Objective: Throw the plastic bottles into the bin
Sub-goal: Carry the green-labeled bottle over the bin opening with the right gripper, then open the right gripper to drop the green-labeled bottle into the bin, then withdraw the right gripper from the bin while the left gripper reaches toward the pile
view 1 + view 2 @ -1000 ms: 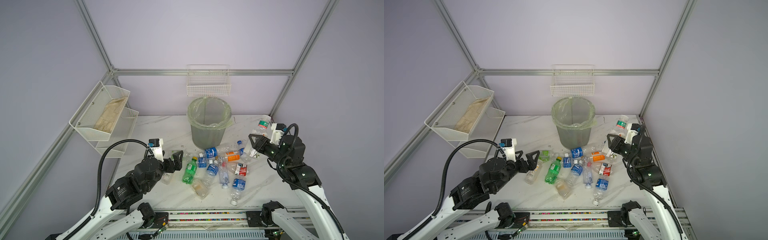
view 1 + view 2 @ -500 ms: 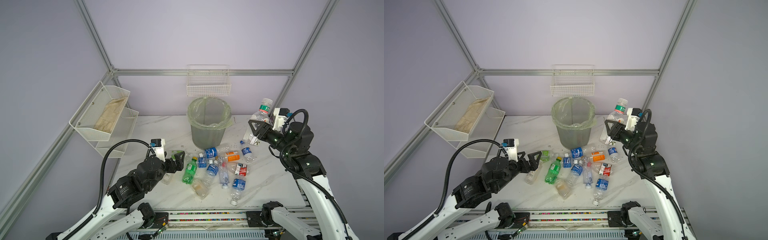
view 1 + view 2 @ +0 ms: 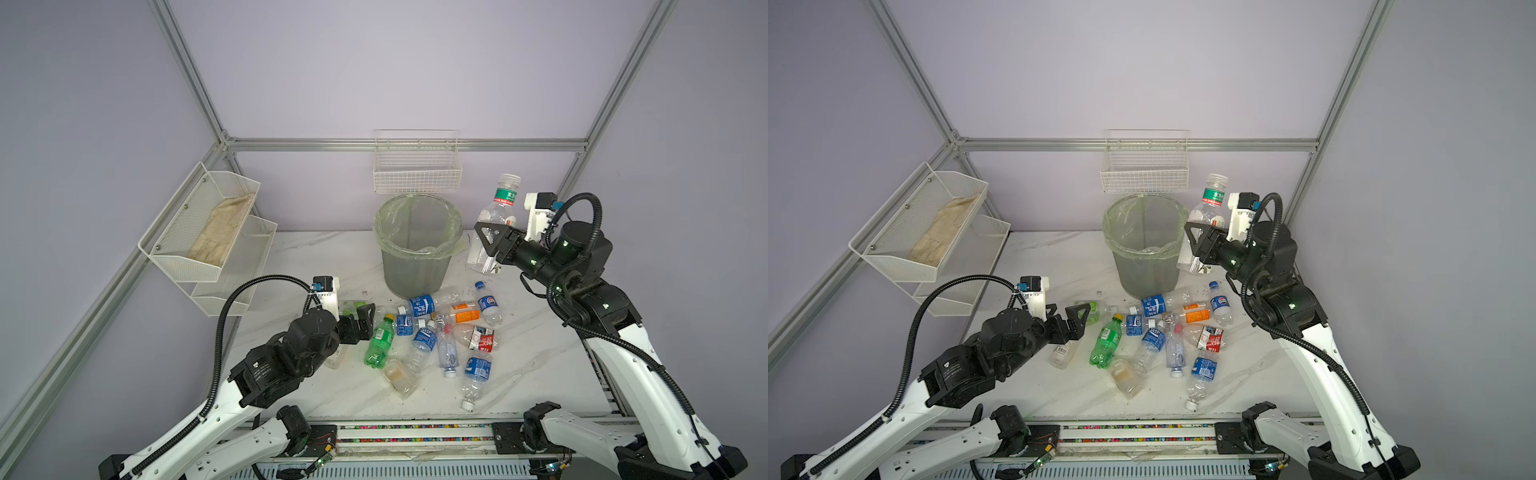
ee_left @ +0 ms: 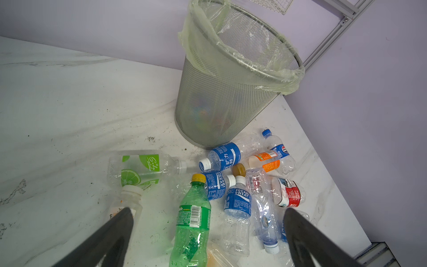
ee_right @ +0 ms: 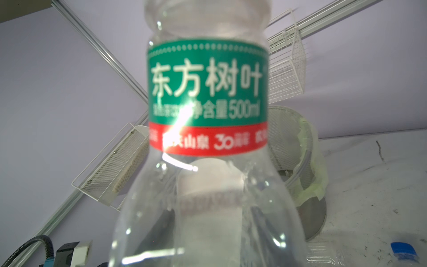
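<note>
Beside the bin (image 3: pixel 417 249), right fingers (image 3: pixel 478 227) grip a clear green-labelled bottle (image 3: pixel 504 195).

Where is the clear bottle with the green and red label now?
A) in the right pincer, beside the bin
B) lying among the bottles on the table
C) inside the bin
A: the right pincer grips this bottle neck up in the air, next to the bin.

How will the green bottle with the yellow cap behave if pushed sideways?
The green bottle lies on its side and is round, so it likely rolls. It looks empty and dented: probably light, yielding when squeezed.
</note>
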Controlling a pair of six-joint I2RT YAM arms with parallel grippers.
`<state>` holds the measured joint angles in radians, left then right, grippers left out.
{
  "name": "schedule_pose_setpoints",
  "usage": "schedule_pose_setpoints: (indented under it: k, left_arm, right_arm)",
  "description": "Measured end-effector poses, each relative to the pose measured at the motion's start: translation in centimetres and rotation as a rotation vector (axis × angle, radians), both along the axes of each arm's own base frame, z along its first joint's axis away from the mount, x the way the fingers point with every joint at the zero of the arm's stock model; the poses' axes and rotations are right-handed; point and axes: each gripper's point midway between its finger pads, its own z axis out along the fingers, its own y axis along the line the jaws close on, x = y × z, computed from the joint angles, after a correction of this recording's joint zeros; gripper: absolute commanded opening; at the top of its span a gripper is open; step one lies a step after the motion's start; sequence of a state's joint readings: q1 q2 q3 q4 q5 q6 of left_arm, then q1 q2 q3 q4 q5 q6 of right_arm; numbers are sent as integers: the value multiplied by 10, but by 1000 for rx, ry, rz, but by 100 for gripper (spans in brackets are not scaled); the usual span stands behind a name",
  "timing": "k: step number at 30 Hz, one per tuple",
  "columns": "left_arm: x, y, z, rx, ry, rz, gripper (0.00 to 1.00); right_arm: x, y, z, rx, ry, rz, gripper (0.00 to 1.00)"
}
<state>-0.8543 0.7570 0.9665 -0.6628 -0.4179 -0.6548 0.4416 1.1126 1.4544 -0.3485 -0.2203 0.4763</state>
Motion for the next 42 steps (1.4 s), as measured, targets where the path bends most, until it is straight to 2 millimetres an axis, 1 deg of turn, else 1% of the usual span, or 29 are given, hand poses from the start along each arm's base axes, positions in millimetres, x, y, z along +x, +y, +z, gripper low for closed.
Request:
schedule_pose_setpoints:
  k: [3,5,6,8,9,10,11,12,13,15,16,18,19,20,21,23,24,28,31,33,35,38,40,42]
  left_arm:
    - [0,0,0,-1,0,-1,100]
    - [-1,0,1,-4,-2,-2,100]
    - [-1,0,1,-7,-3,-2,100]
    - [-2,1,2,-15,-3,0,100]
    - [-2,1,3,-17,-3,-1,100]
    - [-2,1,3,-20,-4,-3,100]
    - [-3,1,3,-23,-3,-4,100]
    - [-3,1,4,-28,-1,-5,100]
    - [-4,1,4,-29,0,-7,100]
    - [-6,4,5,-32,-1,-7,100]
    - [-8,5,6,-38,-5,-7,100]
    - [-11,9,11,-56,-19,-5,100]
    - [-13,12,15,-70,-28,-3,100]
    - [-14,13,17,-79,-33,-2,100]
    - [-15,15,19,-88,-38,0,100]
    - [-17,17,22,-104,-47,2,100]
    - [-17,18,22,-105,-47,3,100]
    - [-14,13,16,-86,-28,1,100]
    - [-12,10,12,-71,-13,-3,100]
    - [-12,9,10,-66,-7,-6,100]
    - [-11,7,8,-60,0,-10,100]
    - [-10,2,3,-50,18,-25,100]
    - [-10,-3,-1,-41,33,-37,100]
    - [-9,-7,-6,-29,49,-50,100]
  right_arm:
    - [8,21,4,-21,-5,15,0]
    - [18,35,6,-42,-5,12,0]
    - [26,42,8,-54,-6,9,0]
    - [48,59,8,-83,5,5,0]
    - [60,68,7,-97,13,3,17]
    - [77,77,3,-114,26,-7,50]
    - [91,84,-4,-134,47,-22,69]
    - [110,92,-15,-162,75,-44,90]
    - [123,99,-28,-190,100,-54,97]
    - [143,106,-61,-261,159,-93,97]
    - [146,107,-77,-294,194,-105,97]
    - [143,107,-95,-335,229,-118,97]
    - [138,106,-96,-341,231,-119,97]
    - [133,103,-93,-342,228,-122,97]
    - [126,100,-86,-335,216,-125,97]
    - [112,92,-65,-310,178,-132,97]
    - [103,86,-51,-289,151,-137,97]
    - [75,64,-4,-207,55,-149,97]
    - [62,55,14,-169,11,-152,97]
    - [58,53,16,-162,3,-149,97]
    - [56,53,14,-162,5,-143,97]
    - [51,55,0,-164,19,-115,97]
    - [45,54,-13,-160,35,-99,97]
    - [39,53,-20,-155,52,-85,97]
